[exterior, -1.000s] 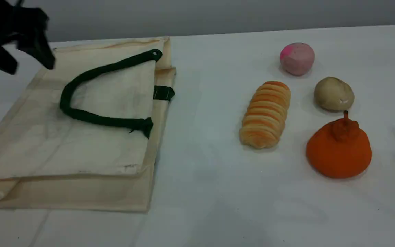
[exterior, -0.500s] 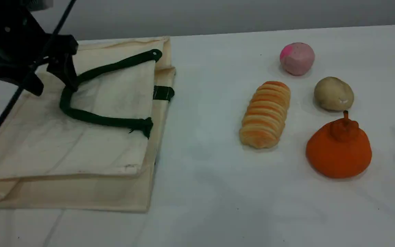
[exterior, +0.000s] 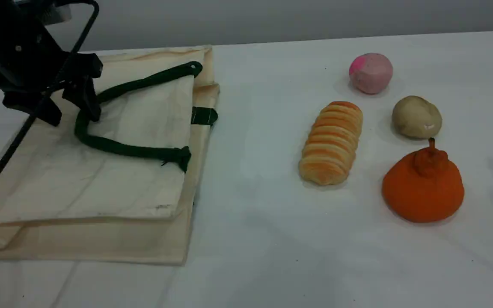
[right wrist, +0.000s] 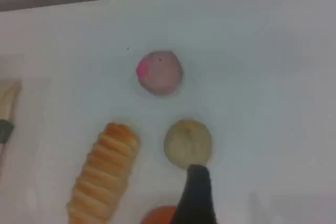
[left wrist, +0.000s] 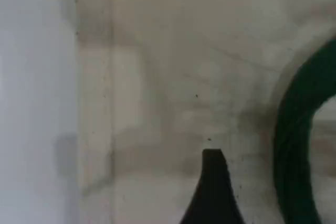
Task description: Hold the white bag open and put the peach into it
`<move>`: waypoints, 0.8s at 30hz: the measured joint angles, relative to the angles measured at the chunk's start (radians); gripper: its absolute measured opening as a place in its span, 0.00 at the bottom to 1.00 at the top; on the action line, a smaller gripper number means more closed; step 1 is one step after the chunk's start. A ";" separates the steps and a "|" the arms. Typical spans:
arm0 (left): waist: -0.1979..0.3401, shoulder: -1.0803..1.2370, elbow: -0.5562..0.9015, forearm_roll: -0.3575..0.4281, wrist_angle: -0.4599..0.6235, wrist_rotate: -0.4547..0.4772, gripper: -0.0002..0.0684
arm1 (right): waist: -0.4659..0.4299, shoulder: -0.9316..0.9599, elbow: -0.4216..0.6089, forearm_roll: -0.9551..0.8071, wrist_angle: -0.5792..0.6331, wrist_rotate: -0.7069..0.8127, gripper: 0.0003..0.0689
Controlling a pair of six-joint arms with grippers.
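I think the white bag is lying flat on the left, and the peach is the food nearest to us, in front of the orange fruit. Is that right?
Not quite. The white bag does lie flat on the left, but the peach is the farthest food, behind the beige lump. The orange fruit is the one nearest us. The scene view shows this.

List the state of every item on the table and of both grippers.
white bag: lying flat, mouth shut.
green rope handle: slack on the bag.
peach: on the table, untouched.
bread roll: lying on the table.
potato: resting on the table.
orange fruit: upright, stem up.
left gripper: open, at the handle's bend.
right gripper: open, holding nothing.
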 joint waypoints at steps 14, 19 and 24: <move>0.000 0.029 0.000 0.000 -0.025 0.000 0.74 | 0.000 0.000 0.000 0.000 0.002 0.001 0.83; 0.000 0.029 0.000 0.000 -0.028 0.000 0.68 | 0.000 0.000 0.000 0.000 0.002 0.001 0.83; 0.000 0.029 0.000 0.000 -0.027 0.001 0.47 | 0.000 0.000 0.000 0.000 0.002 0.000 0.83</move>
